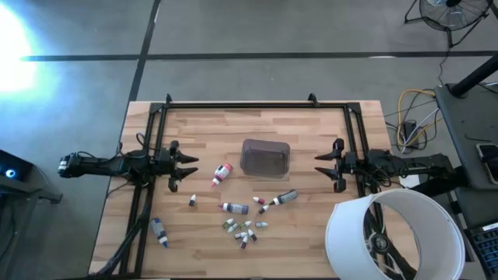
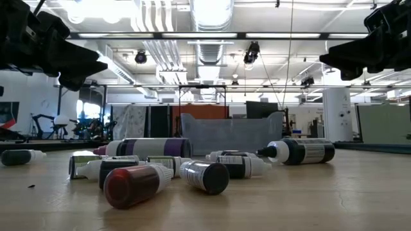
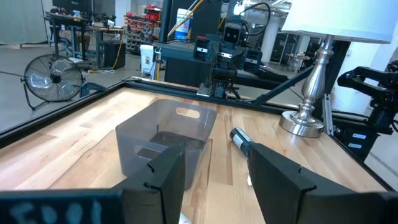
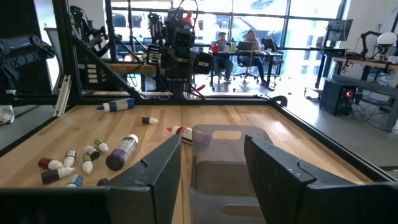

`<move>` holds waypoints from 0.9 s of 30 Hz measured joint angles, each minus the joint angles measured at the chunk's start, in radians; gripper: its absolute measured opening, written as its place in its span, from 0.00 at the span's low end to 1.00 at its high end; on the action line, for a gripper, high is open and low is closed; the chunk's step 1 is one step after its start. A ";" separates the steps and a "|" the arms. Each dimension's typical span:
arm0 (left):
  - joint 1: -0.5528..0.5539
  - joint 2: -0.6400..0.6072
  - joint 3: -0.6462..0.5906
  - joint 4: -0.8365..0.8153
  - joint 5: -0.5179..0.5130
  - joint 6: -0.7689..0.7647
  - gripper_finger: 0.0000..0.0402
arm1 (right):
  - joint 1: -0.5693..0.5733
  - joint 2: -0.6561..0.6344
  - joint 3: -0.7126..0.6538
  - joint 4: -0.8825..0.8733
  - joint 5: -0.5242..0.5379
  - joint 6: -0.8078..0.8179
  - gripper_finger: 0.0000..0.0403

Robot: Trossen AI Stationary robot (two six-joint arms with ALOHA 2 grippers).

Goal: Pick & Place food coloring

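Wood-plank table [image 1: 311, 233] holds small plastic bottles [image 1: 243, 229], translucent tub [image 1: 265, 157]; both grippers gape empty.

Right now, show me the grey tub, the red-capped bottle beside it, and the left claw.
grey tub [image 1: 265, 156], high view, floor inside it.
red-capped bottle [image 1: 222, 174], high view, middle of its body.
left claw [image 1: 191, 171], high view, between its fingertips.

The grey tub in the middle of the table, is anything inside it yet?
The grey tub looks empty in the wrist views; its far inner corner is hidden. The bottles lie outside on the table.
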 joint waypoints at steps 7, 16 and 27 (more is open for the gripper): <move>0.000 0.000 0.000 0.000 0.000 0.000 0.37 | 0.000 0.000 0.000 0.000 0.000 0.000 0.42; 0.000 0.000 0.000 0.000 0.000 0.000 0.37 | 0.000 0.000 0.000 0.000 0.000 0.000 0.42; 0.000 0.000 0.000 0.000 0.000 0.000 0.37 | 0.000 0.000 0.000 0.001 0.001 0.086 0.42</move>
